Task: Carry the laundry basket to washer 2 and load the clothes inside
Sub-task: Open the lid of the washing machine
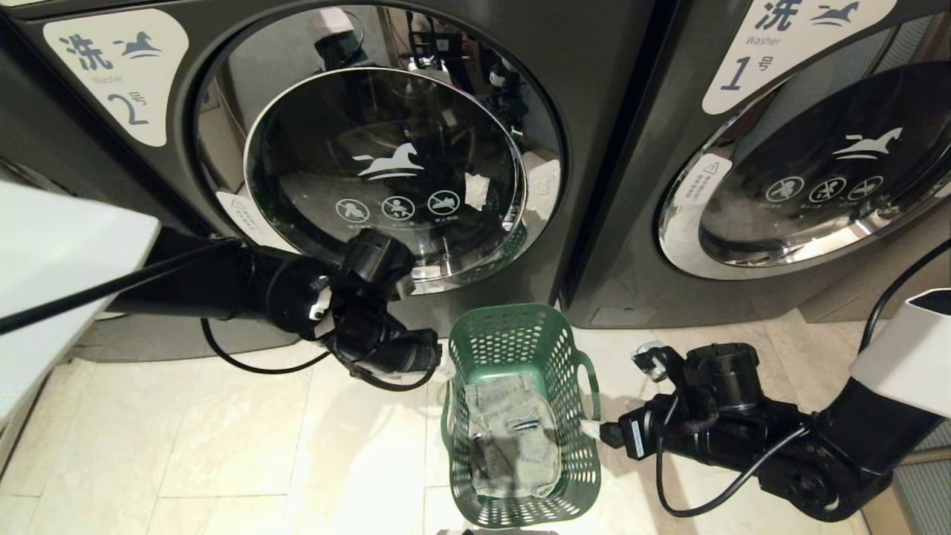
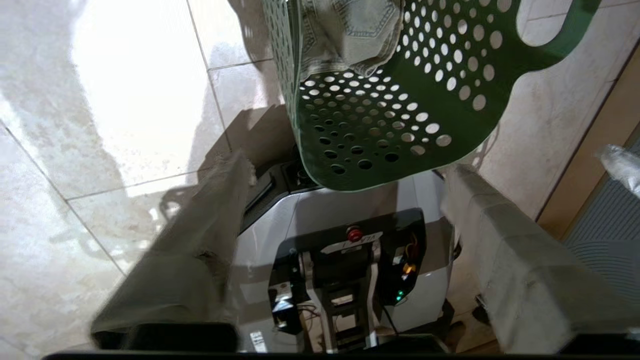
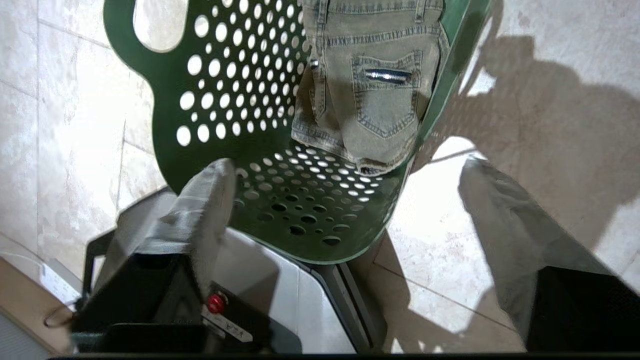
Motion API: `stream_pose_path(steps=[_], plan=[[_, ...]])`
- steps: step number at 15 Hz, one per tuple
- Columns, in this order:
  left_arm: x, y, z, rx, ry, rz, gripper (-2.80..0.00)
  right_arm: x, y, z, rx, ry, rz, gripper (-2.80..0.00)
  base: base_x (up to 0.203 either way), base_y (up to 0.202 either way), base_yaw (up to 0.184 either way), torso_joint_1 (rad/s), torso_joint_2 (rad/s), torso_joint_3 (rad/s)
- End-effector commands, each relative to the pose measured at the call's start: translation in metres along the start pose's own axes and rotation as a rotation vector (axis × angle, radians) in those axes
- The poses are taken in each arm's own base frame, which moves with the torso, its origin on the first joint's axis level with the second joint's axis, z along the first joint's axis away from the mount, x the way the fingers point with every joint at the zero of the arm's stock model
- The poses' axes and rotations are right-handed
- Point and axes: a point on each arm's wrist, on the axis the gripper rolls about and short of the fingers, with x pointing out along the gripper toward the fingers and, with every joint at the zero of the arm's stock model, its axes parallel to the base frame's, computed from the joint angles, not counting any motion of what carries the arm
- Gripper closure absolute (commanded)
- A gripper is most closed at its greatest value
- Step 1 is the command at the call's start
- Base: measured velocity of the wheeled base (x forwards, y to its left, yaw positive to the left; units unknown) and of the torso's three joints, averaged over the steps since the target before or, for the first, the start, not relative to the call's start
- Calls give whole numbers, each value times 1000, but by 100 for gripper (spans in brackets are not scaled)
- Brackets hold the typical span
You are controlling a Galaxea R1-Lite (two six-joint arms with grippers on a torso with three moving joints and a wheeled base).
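Note:
The dark green laundry basket (image 1: 520, 334) stands on the tiled floor in front of washer 2 (image 1: 386, 171), whose round glass door is closed. The clothes (image 1: 513, 438), pale folded denim, lie on the basket floor. My left gripper (image 1: 442, 365) hangs just off the basket's left rim, and my right gripper (image 1: 598, 429) just off its right side. In the left wrist view the left gripper (image 2: 347, 167) is open and empty, with the basket (image 2: 400, 125) and clothes (image 2: 345, 35) beyond. The right gripper (image 3: 346, 164) is also open beside the basket (image 3: 225, 100).
Washer 1 (image 1: 802, 171) stands to the right of washer 2, door closed. My own white and black base (image 2: 350, 215) sits right behind the basket's near end. Pale floor tiles (image 1: 223, 446) stretch to the left of the basket.

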Motion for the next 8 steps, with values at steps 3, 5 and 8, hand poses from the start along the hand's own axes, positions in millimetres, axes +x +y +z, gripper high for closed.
stream_pose_path(steps=[3, 5, 8], plan=[[-21, 5, -9, -13, -14, 3, 0, -13, 3, 0, 1, -11, -2, 0, 0, 0, 0, 0, 0, 0], [-43, 8, -10, -19, -61, -2, 0, -28, 7, 11, -12, -63, -11, 0, 0, 0, 0, 0, 0, 0], [-84, 28, -19, -58, -146, 64, 0, -57, 12, 25, -27, -151, -70, 0, 0, 0, 0, 0, 0, 0]])
